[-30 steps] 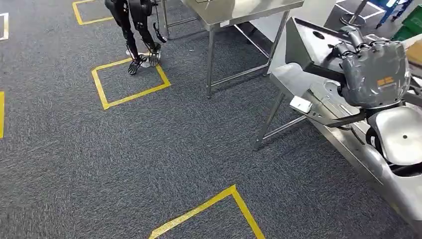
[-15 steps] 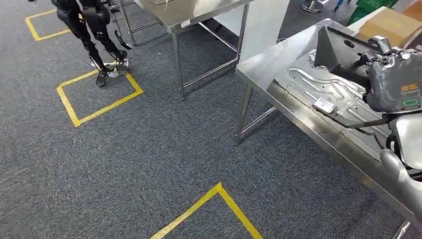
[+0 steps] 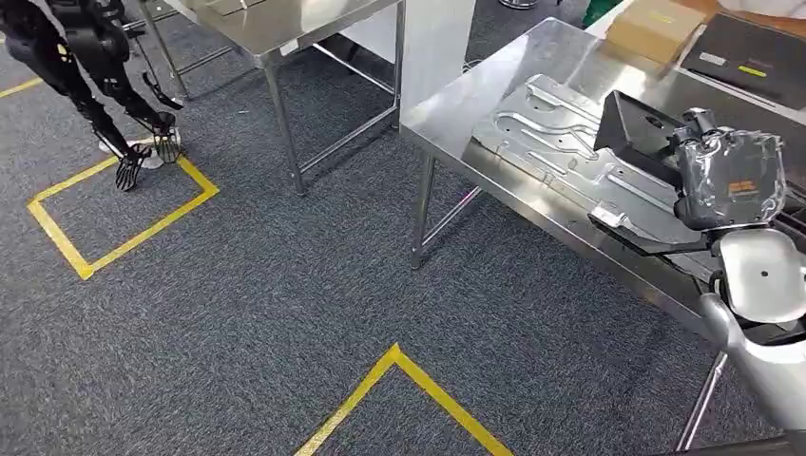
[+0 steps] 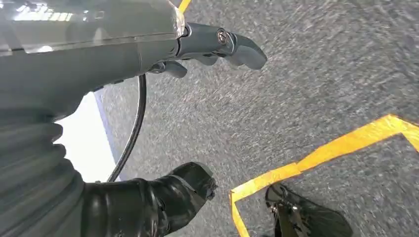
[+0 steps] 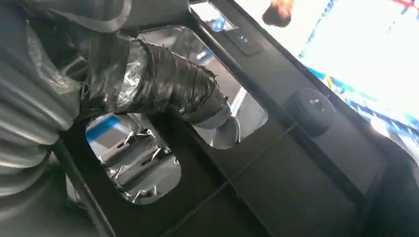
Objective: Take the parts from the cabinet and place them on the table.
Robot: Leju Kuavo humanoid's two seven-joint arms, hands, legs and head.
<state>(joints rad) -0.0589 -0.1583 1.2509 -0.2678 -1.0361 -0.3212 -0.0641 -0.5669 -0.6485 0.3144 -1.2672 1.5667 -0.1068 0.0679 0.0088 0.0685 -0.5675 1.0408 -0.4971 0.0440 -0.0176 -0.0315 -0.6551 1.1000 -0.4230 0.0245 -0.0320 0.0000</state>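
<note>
My right hand (image 3: pixel 730 179), wrapped in clear plastic, grips a black sheet part (image 3: pixel 639 126) with cut-outs and holds it just above the steel table (image 3: pixel 447 100) at the right. In the right wrist view the taped thumb (image 5: pixel 168 85) presses on the black part (image 5: pixel 281 168), and shiny metal shows through its openings. A stamped silver panel (image 3: pixel 556 138) lies flat on the table under and beside the black part. My left hand (image 4: pixel 148 113) hangs over the grey carpet with its fingers (image 4: pixel 225 43) apart and nothing in it.
A cardboard box (image 3: pixel 656 28) and a black flat item (image 3: pixel 751 57) lie at the table's far side. A second steel table (image 3: pixel 276 28) stands to the left. Another dark robot (image 3: pixel 95 66) stands by a yellow taped square (image 3: pixel 119 214). Yellow tape (image 3: pixel 399 366) marks the carpet near me.
The whole view has swung: the table and silver panel now sit more to the middle and the other robot further left. My right hand still holds the black part.
</note>
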